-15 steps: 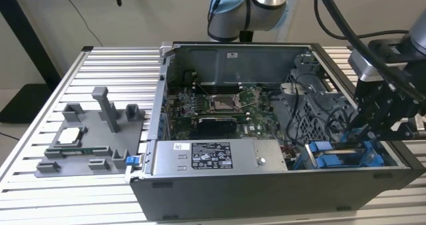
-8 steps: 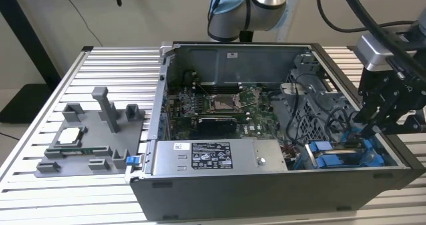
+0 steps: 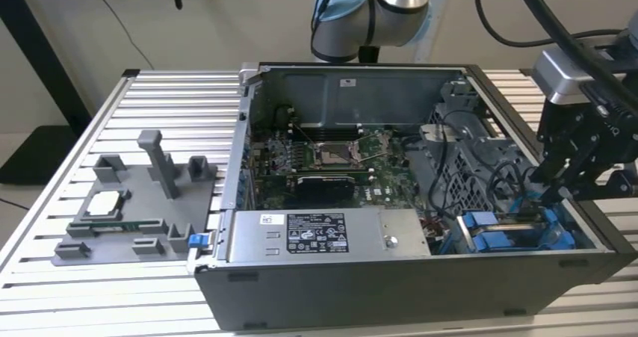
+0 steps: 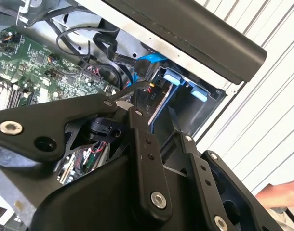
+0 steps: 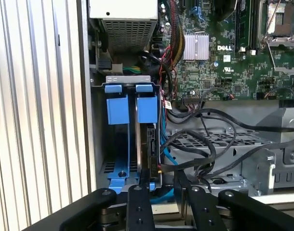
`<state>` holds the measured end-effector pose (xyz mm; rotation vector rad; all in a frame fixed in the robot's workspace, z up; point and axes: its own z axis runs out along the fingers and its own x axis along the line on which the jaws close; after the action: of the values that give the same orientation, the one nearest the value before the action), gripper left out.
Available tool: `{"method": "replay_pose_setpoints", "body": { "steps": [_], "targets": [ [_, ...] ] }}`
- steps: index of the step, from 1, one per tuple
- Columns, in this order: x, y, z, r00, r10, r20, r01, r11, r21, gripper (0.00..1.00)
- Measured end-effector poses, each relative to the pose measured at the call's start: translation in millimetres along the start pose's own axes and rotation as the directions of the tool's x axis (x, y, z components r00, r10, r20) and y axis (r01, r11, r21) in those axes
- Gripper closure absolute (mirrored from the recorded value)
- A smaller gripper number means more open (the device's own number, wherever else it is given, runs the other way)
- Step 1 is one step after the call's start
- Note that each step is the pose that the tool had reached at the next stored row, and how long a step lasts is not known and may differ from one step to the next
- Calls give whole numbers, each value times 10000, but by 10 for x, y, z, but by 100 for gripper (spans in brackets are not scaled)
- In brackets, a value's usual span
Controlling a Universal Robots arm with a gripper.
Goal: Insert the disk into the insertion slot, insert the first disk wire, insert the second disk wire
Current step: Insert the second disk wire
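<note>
- We see the open computer case (image 3: 399, 292) on the table (image 3: 60, 292). A fixture tray (image 3: 130, 225) lies on the table beside it, on the exterior view's left.
- Inside the case, the power-supply box (image 3: 319, 236) runs along the near wall, with the motherboard (image 3: 329, 158) behind it.
- The insertion slot (image 3: 503, 236) is in the near corner on the exterior view's right, just beside the power-supply box.
- The gripper (image 3: 554, 195) hangs over the slot, inside the case rim.
- In the first wrist view we see the disk (image 5: 151, 144) on edge inside the slot. Cables (image 5: 205, 144) run just beside it, between the slot and the motherboard.
</note>
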<state>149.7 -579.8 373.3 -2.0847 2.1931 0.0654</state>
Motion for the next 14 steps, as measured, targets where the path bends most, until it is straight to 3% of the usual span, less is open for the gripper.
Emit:
{"method": "replay_pose_setpoints", "body": {
  "steps": [8, 14],
  "targets": [
    [-36, -7, -34, 10000, -2, 1, 2, 10000, 0, 0],
    [-117, -82, -21, 10000, 1, 1, -1, 10000, 0, 0]
  ]
}}
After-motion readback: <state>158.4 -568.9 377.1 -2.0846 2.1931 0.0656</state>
